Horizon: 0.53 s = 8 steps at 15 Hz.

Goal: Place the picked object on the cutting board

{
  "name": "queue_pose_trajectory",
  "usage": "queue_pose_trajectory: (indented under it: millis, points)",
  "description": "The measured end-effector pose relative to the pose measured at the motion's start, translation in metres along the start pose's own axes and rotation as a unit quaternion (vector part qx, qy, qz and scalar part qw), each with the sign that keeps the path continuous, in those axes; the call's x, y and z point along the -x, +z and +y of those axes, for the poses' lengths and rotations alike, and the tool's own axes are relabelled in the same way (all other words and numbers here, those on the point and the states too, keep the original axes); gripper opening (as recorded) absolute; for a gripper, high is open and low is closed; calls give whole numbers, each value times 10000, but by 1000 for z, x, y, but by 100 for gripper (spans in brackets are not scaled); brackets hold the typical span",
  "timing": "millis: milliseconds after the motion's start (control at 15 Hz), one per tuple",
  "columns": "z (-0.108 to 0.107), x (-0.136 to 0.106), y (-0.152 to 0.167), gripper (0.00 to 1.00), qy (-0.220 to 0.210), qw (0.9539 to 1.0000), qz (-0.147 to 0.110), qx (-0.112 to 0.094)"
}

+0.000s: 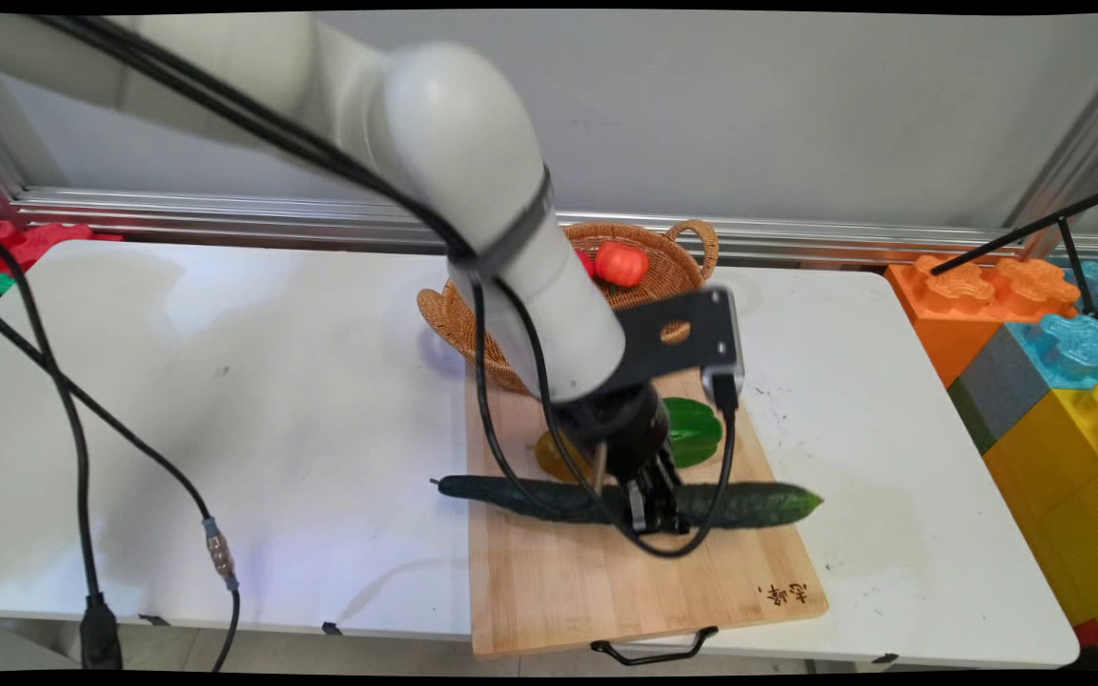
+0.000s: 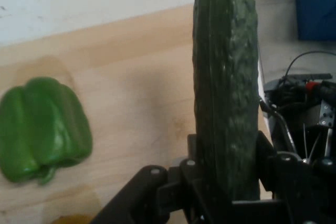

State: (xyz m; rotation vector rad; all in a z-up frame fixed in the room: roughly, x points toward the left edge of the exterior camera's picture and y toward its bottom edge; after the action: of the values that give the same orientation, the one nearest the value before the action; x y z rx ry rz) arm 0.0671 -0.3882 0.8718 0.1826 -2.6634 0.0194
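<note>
A long dark green cucumber [image 1: 759,503] is held crosswise over the wooden cutting board [image 1: 559,591], both ends reaching past the board's sides. My gripper [image 1: 656,510] is at its middle and shut on it. In the hand view the cucumber [image 2: 226,77] runs up between the black fingers [image 2: 265,150], which press against both of its sides. The cucumber hangs above the board [image 2: 136,66], clear of it. A green bell pepper [image 1: 692,431] [image 2: 42,127] lies on the board just behind the gripper. Beside it a yellow item [image 1: 554,455] is mostly hidden by the arm.
A wicker basket [image 1: 473,329] holding a red tomato [image 1: 620,264] stands behind the board, partly hidden by the arm. Big orange, blue and yellow toy blocks [image 1: 1054,362] are stacked off the table's right edge. Black cables [image 1: 82,457] hang at left.
</note>
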Motion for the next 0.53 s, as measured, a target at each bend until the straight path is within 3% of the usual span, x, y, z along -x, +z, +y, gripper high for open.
queue_pose_trajectory:
  millis: [533]
  points:
    - [-2,15,64,0,78,9998,-143,-66]
